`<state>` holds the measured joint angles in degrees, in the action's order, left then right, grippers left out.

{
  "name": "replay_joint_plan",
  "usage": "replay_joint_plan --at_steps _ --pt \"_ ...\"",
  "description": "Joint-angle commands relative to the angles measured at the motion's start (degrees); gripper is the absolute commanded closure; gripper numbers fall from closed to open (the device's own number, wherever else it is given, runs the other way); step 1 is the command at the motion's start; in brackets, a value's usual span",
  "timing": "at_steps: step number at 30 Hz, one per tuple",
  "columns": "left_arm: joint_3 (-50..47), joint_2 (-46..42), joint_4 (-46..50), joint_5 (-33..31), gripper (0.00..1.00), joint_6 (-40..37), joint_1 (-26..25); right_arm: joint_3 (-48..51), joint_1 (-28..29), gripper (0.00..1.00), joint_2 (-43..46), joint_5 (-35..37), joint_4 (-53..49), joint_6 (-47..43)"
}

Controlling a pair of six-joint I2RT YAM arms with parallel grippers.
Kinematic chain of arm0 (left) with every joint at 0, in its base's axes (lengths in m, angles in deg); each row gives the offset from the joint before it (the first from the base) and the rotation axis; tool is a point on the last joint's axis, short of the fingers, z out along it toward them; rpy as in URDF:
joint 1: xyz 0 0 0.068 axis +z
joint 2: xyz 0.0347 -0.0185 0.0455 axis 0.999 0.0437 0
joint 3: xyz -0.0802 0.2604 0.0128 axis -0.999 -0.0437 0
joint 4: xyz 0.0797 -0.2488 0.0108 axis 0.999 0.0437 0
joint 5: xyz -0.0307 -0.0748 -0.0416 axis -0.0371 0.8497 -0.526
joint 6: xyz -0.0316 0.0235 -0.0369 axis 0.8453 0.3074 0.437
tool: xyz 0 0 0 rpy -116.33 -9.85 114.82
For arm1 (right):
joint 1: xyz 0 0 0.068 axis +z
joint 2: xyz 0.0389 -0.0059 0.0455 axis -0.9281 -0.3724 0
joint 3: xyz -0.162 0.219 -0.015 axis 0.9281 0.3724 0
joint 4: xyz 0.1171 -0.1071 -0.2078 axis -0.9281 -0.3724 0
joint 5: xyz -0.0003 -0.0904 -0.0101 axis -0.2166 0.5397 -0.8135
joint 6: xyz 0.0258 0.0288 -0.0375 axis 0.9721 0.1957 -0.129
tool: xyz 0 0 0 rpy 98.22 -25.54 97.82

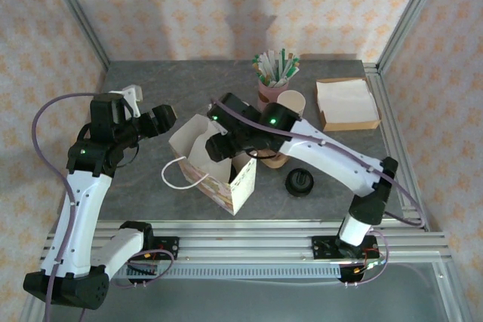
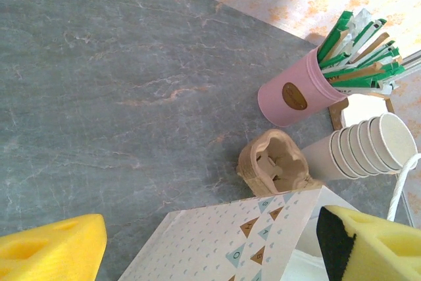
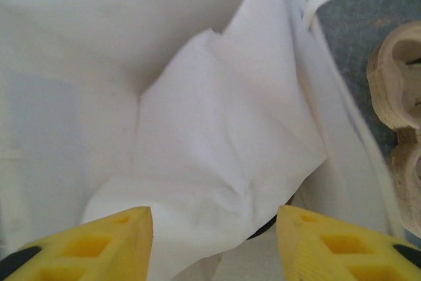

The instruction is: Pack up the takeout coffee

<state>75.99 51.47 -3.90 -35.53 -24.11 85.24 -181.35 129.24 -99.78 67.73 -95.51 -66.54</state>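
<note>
We see a grey marbled worktop [image 1: 173, 88] with a white paper bag [image 1: 241, 186] standing open near its middle, one side printed with small triangles. The bag's white cord handle [image 1: 177, 175] loops down on its left side. At the far right lies a cardboard tray of napkins [image 1: 347, 103].

The right tool [image 3: 214, 241] reaches down into the bag's mouth. Its yellow fingers are spread wide and hold nothing, just above a crumpled white napkin [image 3: 217, 143] inside the bag. A dark curved edge [image 3: 263, 227] peeks from under that napkin; we cannot tell what it is.

The left tool [image 2: 210, 245] hovers just left of the bag, also wide apart and empty.

Behind the bag stand a pink cup [image 1: 268, 94] full of green and white sticks and, just beside it, a stack of cream paper cups [image 1: 291, 102]. A cardboard cup carrier [image 2: 273, 162] lies against the bag's far right side.

Loose black cup lids, small and round, lie on the worktop just right of the bag, near the carrier and apart from both tools.
</note>
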Motion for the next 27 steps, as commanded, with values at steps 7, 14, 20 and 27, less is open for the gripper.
replay_joint_plan --at_steps 7,14,20,27 --pt "1.6 -1.7 -0.6 -2.7 0.15 -0.5 -0.3 2.1 0.4 0.45 9.8 7.8 9.3 2.4" --pt "-0.9 -4.1 -6.6 -13.3 0.12 -1.4 -0.2 21.0 0.4 0.2 28.1 35.2 29.1 -2.0" --pt "-8.7 -3.1 -16.2 -34.1 0.03 2.2 -0.2 40.7 -6.3 0.01 43.2 52.7 48.5 -11.2" --pt "-16.5 0.8 -26.1 -53.8 0.0 6.7 0.2 55.6 -34.0 0.01 46.6 47.2 53.5 -12.6"
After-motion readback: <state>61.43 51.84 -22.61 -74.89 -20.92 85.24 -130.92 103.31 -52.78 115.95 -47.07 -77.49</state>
